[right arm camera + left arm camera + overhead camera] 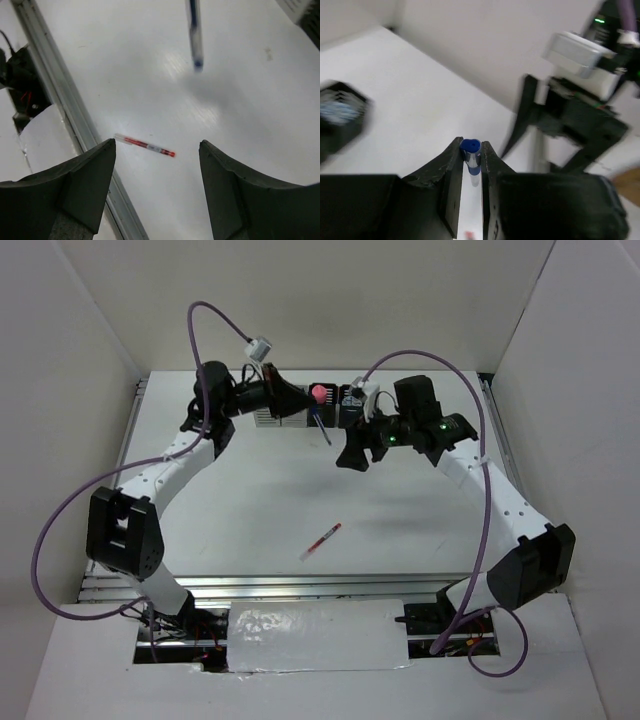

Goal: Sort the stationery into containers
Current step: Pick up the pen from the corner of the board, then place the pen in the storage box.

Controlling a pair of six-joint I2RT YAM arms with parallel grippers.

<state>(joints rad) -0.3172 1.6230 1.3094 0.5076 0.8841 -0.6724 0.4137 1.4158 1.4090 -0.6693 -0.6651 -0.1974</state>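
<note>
My left gripper (303,403) is at the back of the table, just in front of the row of containers (305,400), and is shut on a thin blue pen (321,426) that hangs down from its jaws. In the left wrist view the pen's blue end (470,149) sits pinched between the fingertips. My right gripper (352,456) is open and empty, raised to the right of the pen. A red pen (321,540) lies on the table in the middle front; it also shows in the right wrist view (144,145), with the blue pen (194,31) above it. A pink-capped item (318,393) stands in a container.
A metal rail (65,100) runs along the table's near edge, and foil-like sheeting (315,635) lies in front of it. White walls close in the left, back and right sides.
</note>
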